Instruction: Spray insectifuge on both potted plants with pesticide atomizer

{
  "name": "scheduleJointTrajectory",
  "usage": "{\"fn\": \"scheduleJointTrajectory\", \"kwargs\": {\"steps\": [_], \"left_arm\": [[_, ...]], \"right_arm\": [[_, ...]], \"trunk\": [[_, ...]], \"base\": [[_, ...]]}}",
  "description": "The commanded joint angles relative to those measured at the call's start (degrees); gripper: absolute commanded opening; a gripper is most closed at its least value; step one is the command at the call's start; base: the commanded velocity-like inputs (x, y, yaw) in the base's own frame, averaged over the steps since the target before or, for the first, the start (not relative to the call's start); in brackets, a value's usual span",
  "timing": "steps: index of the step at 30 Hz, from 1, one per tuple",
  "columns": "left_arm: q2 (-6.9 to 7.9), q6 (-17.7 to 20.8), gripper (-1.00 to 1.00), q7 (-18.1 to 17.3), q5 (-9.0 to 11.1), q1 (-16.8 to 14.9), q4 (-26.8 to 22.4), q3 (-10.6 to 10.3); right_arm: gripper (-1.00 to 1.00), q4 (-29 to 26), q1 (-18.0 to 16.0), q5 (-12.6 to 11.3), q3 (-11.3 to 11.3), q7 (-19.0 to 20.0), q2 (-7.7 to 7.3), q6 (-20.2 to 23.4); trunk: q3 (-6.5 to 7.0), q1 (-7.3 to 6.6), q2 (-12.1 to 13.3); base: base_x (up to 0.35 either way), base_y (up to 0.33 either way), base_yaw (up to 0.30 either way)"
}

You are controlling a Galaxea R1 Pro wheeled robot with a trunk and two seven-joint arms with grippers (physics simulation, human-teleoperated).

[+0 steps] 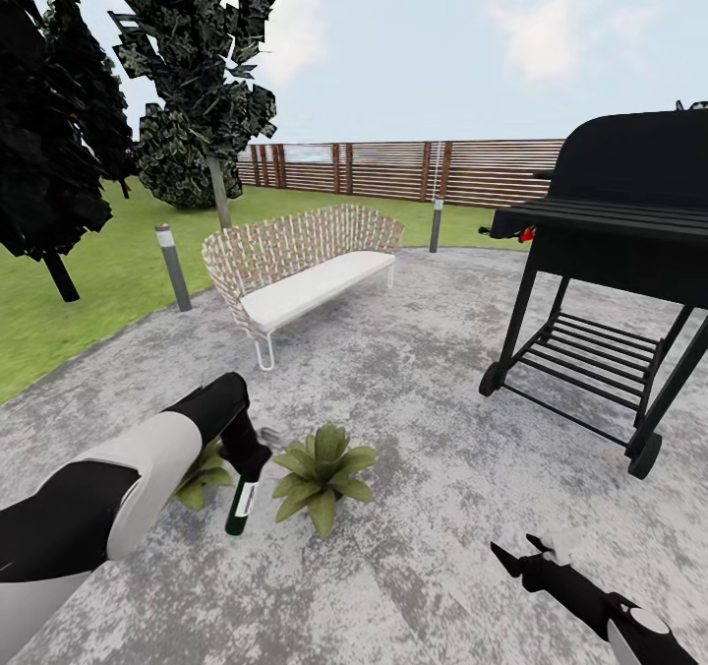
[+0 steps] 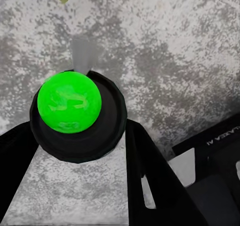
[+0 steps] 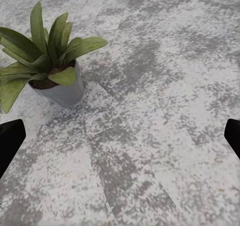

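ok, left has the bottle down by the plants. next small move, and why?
Probably tilt the pesticide atomizer toward the nearer potted plant and spray. The left gripper holds it upright between the two plants, with the second plant partly behind the arm.

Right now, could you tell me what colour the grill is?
Black all over; the grill shows best in the head view.

potted plants (image 1: 323, 473) 2 | atomizer (image 1: 241, 508) 1 | bench (image 1: 300, 272) 1 | grill (image 1: 610, 252) 1 | lamp posts (image 1: 173, 267) 2

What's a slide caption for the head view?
Left gripper holds the pesticide atomizer between two potted plants on garden paving; right gripper idle.
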Motion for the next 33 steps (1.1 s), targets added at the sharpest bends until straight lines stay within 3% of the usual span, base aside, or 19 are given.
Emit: {"fn": "scheduleJointTrajectory", "kwargs": {"steps": [1,3,7,12,19,33], "left_arm": [[0.01,0.4,-1.0,-0.5,-1.1,0.0,-0.1,-0.1],[0.01,0.4,-1.0,-0.5,-2.9,-0.1,-0.2,0.0],[0.02,0.5,-1.0,-0.6,-4.4,-0.1,-0.4,0.1],[-0.11,0.5,-1.0,-0.6,-4.7,-0.1,-0.6,0.1],[-0.54,0.5,-1.0,-0.6,-4.8,0.0,-0.3,0.2],[-0.89,0.4,-1.0,-0.6,-4.4,1.2,-0.2,0.4]], "right_arm": [[1.0,0.1,0.0,-0.4,-0.1,0.4,0.01,0.0],[1.0,0.1,0.0,-0.4,-0.2,0.4,0.0,0.0],[1.0,0.1,0.0,-0.4,-0.2,0.3,-0.1,0.0],[1.0,0.1,0.0,-0.4,-1.1,0.3,-0.39,0.0],[1.0,-0.1,0.0,-0.4,-5.4,0.5,-0.44,0.1],[1.0,-0.1,0.0,-0.4,-5.9,0.5,-0.45,0.1]], "trunk": [[-0.06,-0.01,0.0],[-0.06,-0.01,0.0],[-0.06,-0.01,0.0],[-0.06,-0.01,0.0],[-0.06,-0.01,0.0],[-0.06,-0.01,0.0]], "base": [[0.0,0.0,0.0],[0.0,0.0,0.0],[0.0,0.0,0.0],[0.055,0.047,0.0],[0.205,0.176,0.0],[0.039,0.026,0.0]]}}
